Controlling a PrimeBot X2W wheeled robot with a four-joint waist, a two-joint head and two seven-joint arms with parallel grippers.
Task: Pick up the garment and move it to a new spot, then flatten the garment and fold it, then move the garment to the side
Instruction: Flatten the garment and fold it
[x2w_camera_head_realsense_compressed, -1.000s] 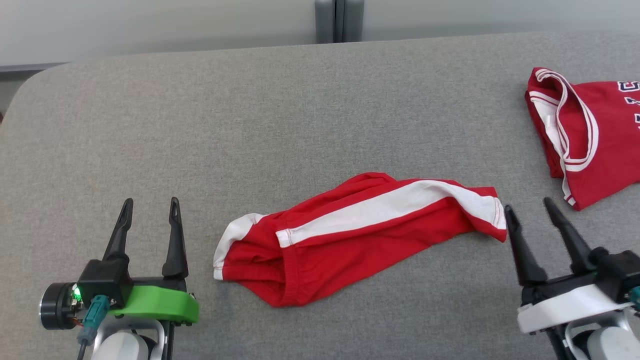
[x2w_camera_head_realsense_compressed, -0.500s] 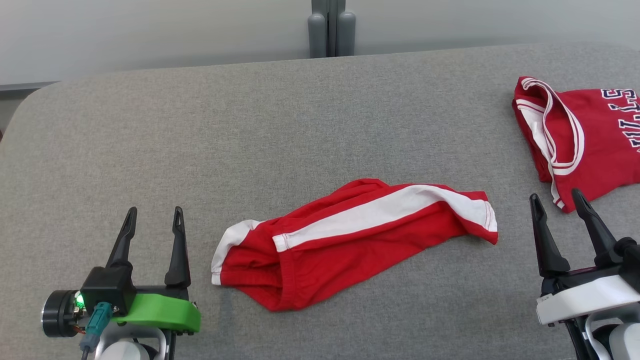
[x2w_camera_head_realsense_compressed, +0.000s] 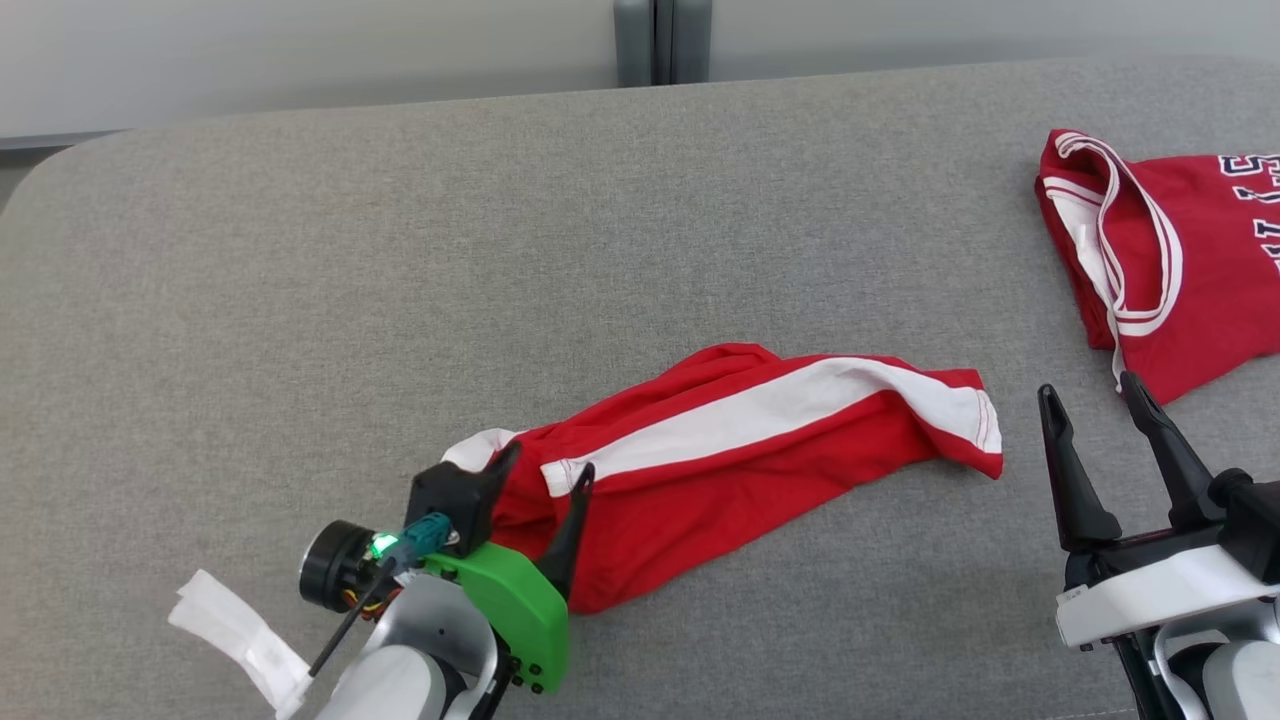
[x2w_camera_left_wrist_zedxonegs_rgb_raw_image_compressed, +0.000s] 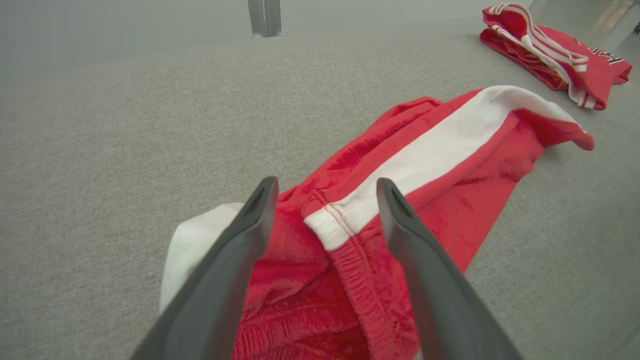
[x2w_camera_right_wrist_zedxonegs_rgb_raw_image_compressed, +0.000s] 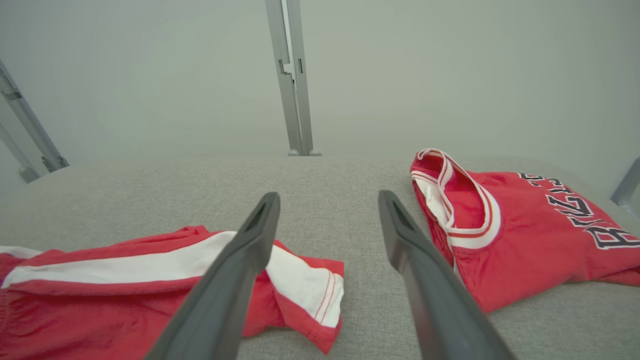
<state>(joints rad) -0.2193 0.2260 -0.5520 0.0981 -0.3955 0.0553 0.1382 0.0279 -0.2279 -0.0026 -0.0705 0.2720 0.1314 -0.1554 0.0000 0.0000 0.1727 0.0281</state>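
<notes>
The garment (x2w_camera_head_realsense_compressed: 760, 460) is a pair of red shorts with a white side stripe, lying crumpled across the middle of the grey table (x2w_camera_head_realsense_compressed: 300, 300). My left gripper (x2w_camera_head_realsense_compressed: 548, 460) hangs open over the shorts' left end, angled to the right. In the left wrist view the garment (x2w_camera_left_wrist_zedxonegs_rgb_raw_image_compressed: 450, 150) runs up to the right, and the left gripper (x2w_camera_left_wrist_zedxonegs_rgb_raw_image_compressed: 326, 185) has one finger on each side of the stripe's end at the waistband. My right gripper (x2w_camera_head_realsense_compressed: 1088, 386) is open and empty just right of the shorts' right end. The right wrist view shows it (x2w_camera_right_wrist_zedxonegs_rgb_raw_image_compressed: 328, 196) above bare table beside the garment (x2w_camera_right_wrist_zedxonegs_rgb_raw_image_compressed: 125, 300).
A red jersey (x2w_camera_head_realsense_compressed: 1190, 270) with white trim and dark lettering lies at the table's right edge, close to my right gripper; it also appears as the jersey (x2w_camera_right_wrist_zedxonegs_rgb_raw_image_compressed: 525, 240) (x2w_camera_left_wrist_zedxonegs_rgb_raw_image_compressed: 550, 55). A grey post (x2w_camera_head_realsense_compressed: 660, 40) stands behind the table. A white strip (x2w_camera_head_realsense_compressed: 240, 635) shows beside my left arm.
My left arm has swung right, from bare table onto the shorts' left end, fingers still apart. The right gripper has stayed about where it was. The head view shifted slightly.
</notes>
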